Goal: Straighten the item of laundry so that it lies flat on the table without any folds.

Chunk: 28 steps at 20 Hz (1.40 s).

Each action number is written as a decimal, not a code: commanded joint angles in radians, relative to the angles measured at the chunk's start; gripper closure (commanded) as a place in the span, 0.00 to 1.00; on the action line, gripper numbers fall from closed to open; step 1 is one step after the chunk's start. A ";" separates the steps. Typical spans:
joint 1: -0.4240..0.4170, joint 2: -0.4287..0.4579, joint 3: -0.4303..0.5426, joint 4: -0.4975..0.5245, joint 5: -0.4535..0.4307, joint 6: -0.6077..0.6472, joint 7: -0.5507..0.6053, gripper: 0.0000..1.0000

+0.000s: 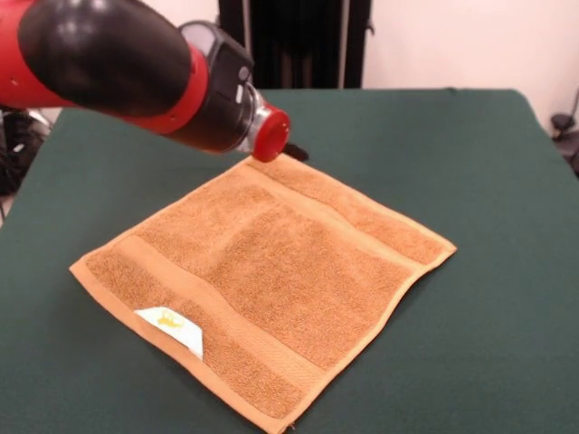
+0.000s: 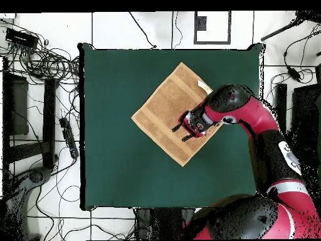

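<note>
The orange-tan towel (image 1: 271,271) lies spread out as a diamond on the green table (image 1: 479,163), with woven bands near two edges and a white tag (image 1: 172,330) at its near left edge. In the overhead view the towel (image 2: 164,110) sits in the table's (image 2: 125,176) upper middle. My gripper (image 2: 182,132) hangs over the towel's right part with its two black fingers apart and nothing between them. In the front view the red wrist (image 1: 270,134) hides most of it. Only a dark tip (image 1: 295,152) shows by the towel's far corner.
My red and black arm (image 1: 109,59) reaches in over the table's far left. A black stand (image 1: 294,41) is behind the table. Cables (image 2: 44,63) and gear lie on the floor around the table.
</note>
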 commanded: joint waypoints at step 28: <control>-0.086 0.053 0.434 0.148 0.466 -0.652 -0.030 0.00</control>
